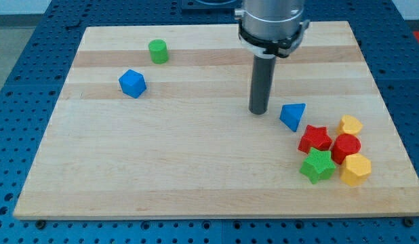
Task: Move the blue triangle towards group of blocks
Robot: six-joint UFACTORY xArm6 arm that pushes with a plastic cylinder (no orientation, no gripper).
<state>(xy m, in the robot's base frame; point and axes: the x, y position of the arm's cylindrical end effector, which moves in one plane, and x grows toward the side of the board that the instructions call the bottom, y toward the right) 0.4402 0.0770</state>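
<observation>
The blue triangle [292, 115] lies on the wooden board right of centre. My tip [258, 111] stands just to its left, a small gap apart. The group of blocks sits at the lower right: a red star [314, 139], a red cylinder [346, 147], a green star [317, 166], a yellow block [350, 125] and another yellow block [356, 169]. The blue triangle is just up and left of the red star, close to it but apart.
A blue cube-like block [132, 83] lies at the upper left. A green cylinder [157, 51] stands above it near the top edge. The board [196, 169] ends close to the group on the right.
</observation>
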